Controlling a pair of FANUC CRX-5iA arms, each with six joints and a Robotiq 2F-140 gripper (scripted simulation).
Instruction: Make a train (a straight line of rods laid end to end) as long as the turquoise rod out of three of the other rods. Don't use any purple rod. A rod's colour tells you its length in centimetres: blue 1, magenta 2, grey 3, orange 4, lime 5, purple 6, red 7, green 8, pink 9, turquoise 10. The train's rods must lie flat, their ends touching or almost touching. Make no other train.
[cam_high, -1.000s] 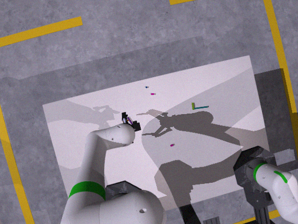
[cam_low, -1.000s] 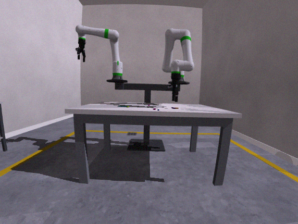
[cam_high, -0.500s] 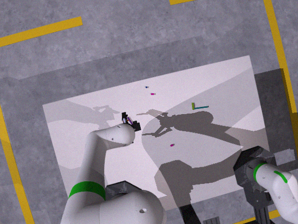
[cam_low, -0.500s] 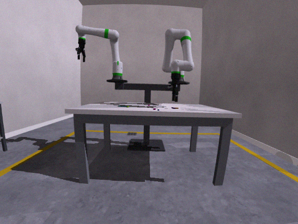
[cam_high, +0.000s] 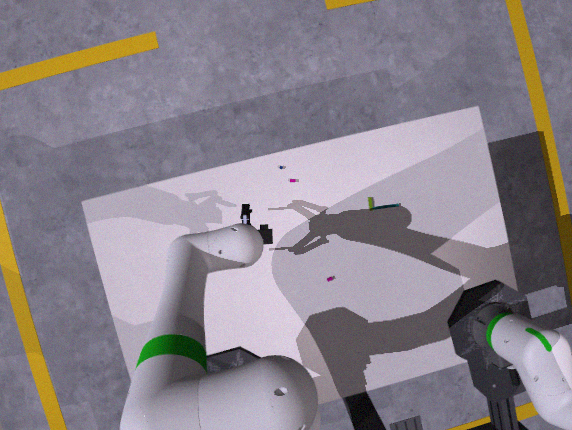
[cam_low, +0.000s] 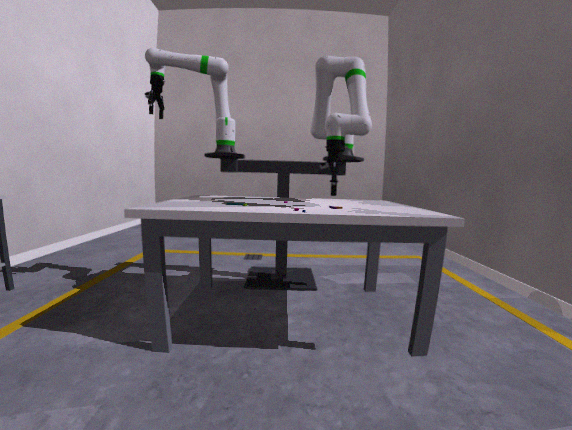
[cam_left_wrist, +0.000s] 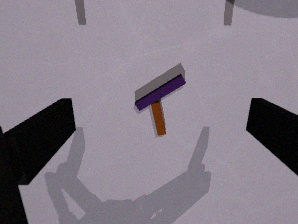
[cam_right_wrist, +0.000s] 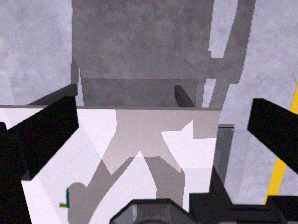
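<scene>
Orange rod (cam_left_wrist: 158, 119): shown distinctly in my left wrist view; in the top view my left arm (cam_high: 220, 250) covers this area.
Right gripper (cam_low: 156, 114) (cam_right_wrist: 163, 115): visible in the exterior view, outside the top frame; fingers wide apart.
Purple rod (cam_left_wrist: 161, 93): excluded colour, lies across one end of the orange rod, obstructing that end.
Turquoise rod (cam_high: 386, 206) (cam_low: 234, 203) (cam_right_wrist: 67, 196): flat on the table (cam_high: 165, 200) (cam_low: 295, 216), one end at the lime rod (cam_high: 371, 203) (cam_low: 245, 204) (cam_right_wrist: 64, 205), forming an L.
Small rods: blue rod (cam_high: 282, 167) (cam_low: 304, 211) near one magenta rod (cam_high: 294, 180) (cam_low: 296, 209); second magenta rod (cam_high: 330, 278) (cam_low: 285, 202) well apart.
Left gripper (cam_high: 255, 220) (cam_low: 333, 189) (cam_left_wrist: 161, 115): wide open, above the table; orange rod below, between the fingers as my wrist camera sees it.
</scene>
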